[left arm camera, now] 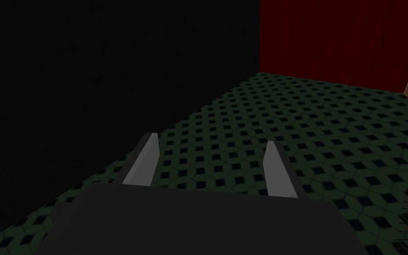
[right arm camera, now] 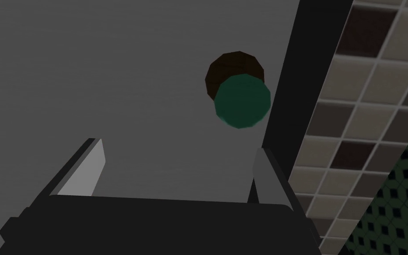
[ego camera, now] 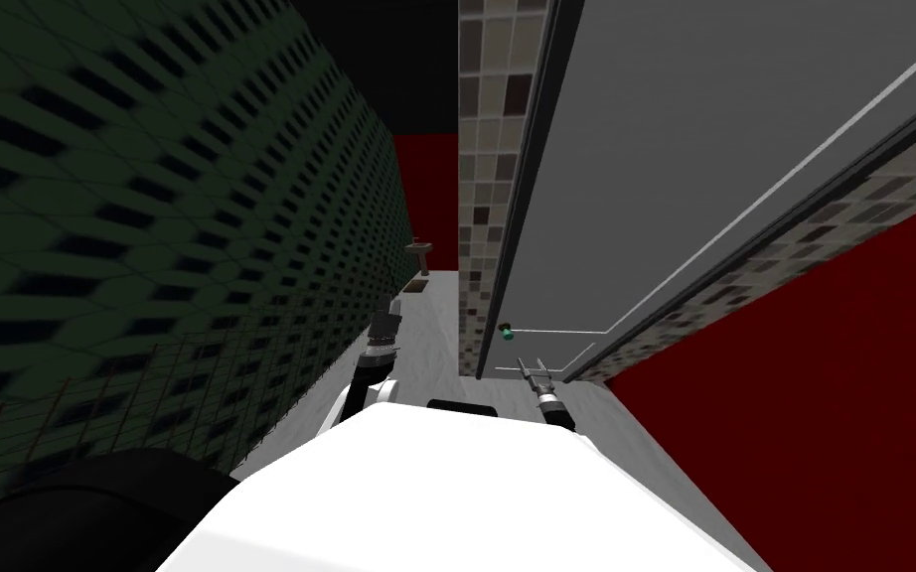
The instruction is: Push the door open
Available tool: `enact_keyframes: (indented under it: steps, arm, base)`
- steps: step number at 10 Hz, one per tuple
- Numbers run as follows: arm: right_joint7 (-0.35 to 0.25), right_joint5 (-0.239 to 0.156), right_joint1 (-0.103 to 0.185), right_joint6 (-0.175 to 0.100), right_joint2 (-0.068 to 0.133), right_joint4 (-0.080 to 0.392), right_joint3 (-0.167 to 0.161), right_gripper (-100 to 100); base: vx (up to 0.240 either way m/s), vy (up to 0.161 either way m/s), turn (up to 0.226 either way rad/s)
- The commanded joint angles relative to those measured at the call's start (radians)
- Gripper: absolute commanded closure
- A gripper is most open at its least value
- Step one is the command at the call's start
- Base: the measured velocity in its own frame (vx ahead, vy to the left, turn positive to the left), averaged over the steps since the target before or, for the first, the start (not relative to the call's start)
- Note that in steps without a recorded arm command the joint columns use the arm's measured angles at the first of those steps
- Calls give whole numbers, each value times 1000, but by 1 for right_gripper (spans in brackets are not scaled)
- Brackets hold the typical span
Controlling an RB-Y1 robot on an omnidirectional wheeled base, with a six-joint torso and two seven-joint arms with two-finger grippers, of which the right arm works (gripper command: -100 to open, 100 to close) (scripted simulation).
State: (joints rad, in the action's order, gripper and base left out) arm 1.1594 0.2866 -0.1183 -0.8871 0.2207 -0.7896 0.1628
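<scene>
Right tool (right arm camera: 176,170), fingers (right arm camera: 88,168) set well apart and holding nothing, faces the flat grey door (right arm camera: 110,66). Whether the tips touch the panel cannot be told. The round green knob (right arm camera: 242,102), on a dark rosette (right arm camera: 229,66), lies just beyond the fingertips, off toward the finger nearest the dark frame (right arm camera: 305,66). Past the frame runs a tiled wall (right arm camera: 367,110). From the head, the same tool (ego camera: 534,369) stands close before the door (ego camera: 704,149), just short of the knob (ego camera: 507,328). On its far side from the knob rises a red wall (ego camera: 824,397). The left tool (ego camera: 386,323), fingers likewise apart and empty, hangs over a strip of pale floor (ego camera: 426,338) beside a green patterned wall (ego camera: 148,199).
</scene>
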Motion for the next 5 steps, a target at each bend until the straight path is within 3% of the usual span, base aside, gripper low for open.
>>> enact_keyframes:
  steps: [1, 5]
  arm:
    - [-5, -26, 1, 4, 16, 0, 21, -100]
    - [1, -90, 15, 0, 40, 30, 74, -100]
  base:
    - [79, 117, 263]
    - [154, 124, 262]
